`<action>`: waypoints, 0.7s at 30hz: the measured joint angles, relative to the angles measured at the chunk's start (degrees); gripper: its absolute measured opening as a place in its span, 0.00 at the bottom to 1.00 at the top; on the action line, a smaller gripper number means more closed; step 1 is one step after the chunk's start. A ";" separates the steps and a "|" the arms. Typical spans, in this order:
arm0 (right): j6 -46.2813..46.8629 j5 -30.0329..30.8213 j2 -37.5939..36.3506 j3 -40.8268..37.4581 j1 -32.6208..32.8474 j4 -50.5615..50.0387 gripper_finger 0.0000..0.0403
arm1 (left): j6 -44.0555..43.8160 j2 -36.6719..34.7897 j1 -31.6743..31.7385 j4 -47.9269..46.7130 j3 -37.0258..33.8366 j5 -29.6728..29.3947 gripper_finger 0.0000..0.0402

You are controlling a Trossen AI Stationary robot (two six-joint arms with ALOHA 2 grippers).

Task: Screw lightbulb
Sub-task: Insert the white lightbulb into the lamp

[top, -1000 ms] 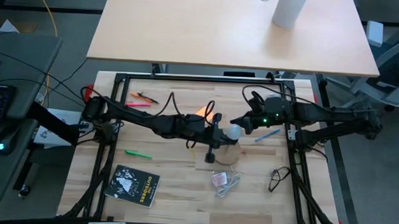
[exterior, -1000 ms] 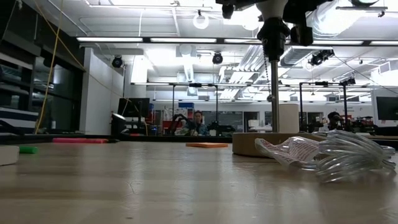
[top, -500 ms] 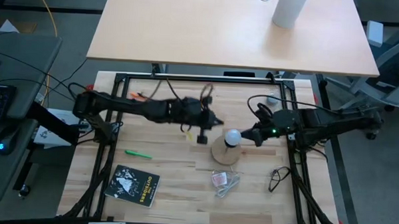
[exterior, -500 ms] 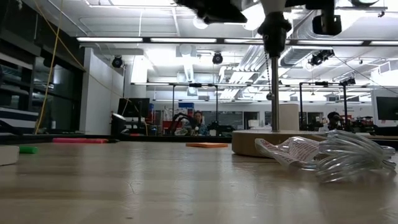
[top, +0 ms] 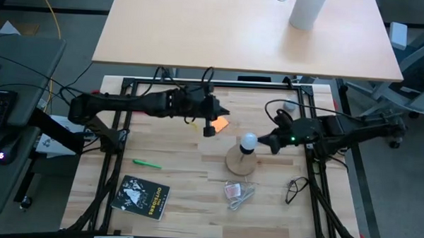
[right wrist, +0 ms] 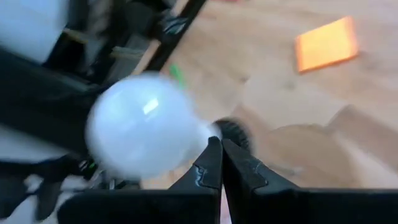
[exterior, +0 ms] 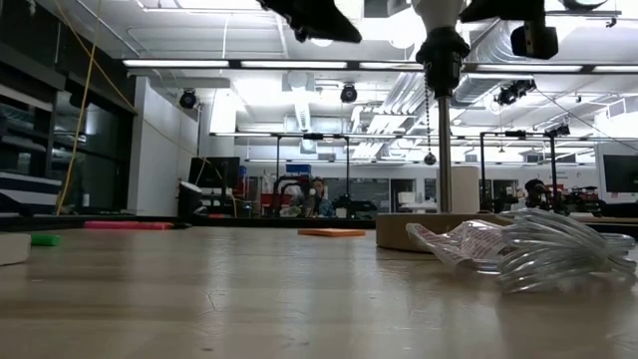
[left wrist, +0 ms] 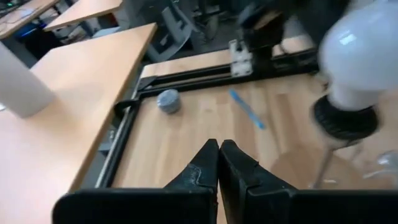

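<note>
White lightbulb (top: pixel 248 141) on wooden disc (top: pixel 237 161); plastic packet (top: pixel 238 193) near

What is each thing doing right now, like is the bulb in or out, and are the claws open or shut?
lightbulb: upright, sitting in the black socket on the wooden disc.
left end effector: shut, empty, raised away from the bulb.
right end effector: shut, empty, tips right beside the bulb.
plastic packet: lying flat, crumpled.
booklet: closed, flat.
orange note: flat on the table.
</note>
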 joint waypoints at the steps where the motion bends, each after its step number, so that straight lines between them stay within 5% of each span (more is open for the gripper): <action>1: -0.40 0.53 0.00 0.00 -0.66 -0.70 0.00 | -0.71 -0.12 -0.73 0.10 0.00 0.03 0.00; 8: -4.41 -0.38 0.02 0.00 -7.34 -1.91 0.00 | -2.56 0.79 -8.29 1.62 0.00 2.31 0.00; 21: -9.93 -13.35 2.87 0.00 -19.57 6.17 0.00 | -4.79 10.90 -15.01 22.93 -0.05 9.41 0.00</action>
